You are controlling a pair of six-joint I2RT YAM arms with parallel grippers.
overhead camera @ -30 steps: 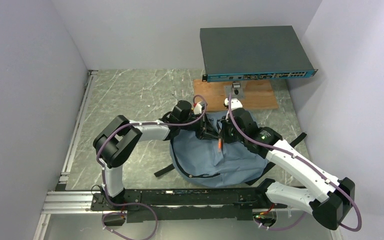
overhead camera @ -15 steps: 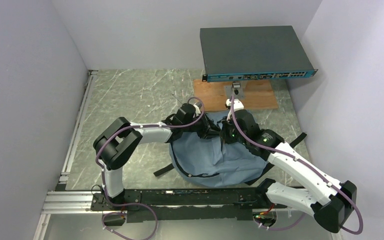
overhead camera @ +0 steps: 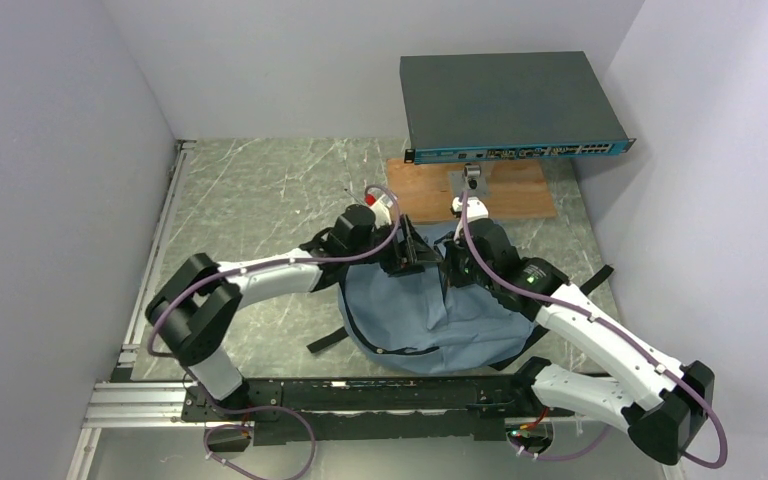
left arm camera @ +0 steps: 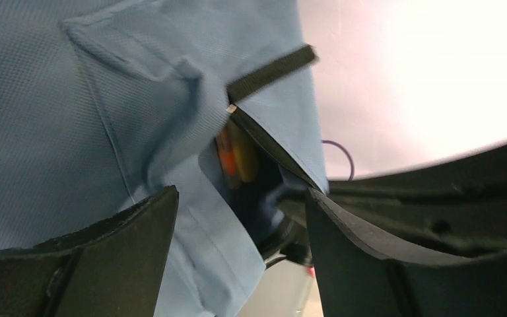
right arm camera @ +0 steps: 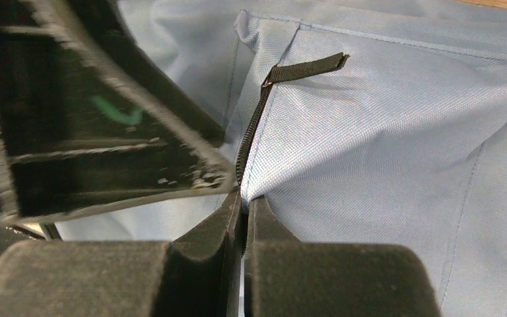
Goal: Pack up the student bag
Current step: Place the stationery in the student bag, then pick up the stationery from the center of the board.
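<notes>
The student bag, soft blue-grey fabric with black zipper trim, lies on the table between my two arms. My left gripper stands open at the bag's far edge, with nothing gripped between its black fingers. Past them the bag's mouth gapes, and an orange and yellow item shows inside. My right gripper is shut on the bag's zipper edge, pinching the fabric. The open left gripper looms just left of that pinch.
A dark flat box sits raised on a stand over a wooden board behind the bag. Black bag straps trail onto the marble-patterned table. A metal rail runs along the left wall; walls close both sides.
My left gripper has opened but barely moved, still at the bag's mouth. The right gripper has stayed shut on the zipper edge, barely moving.
</notes>
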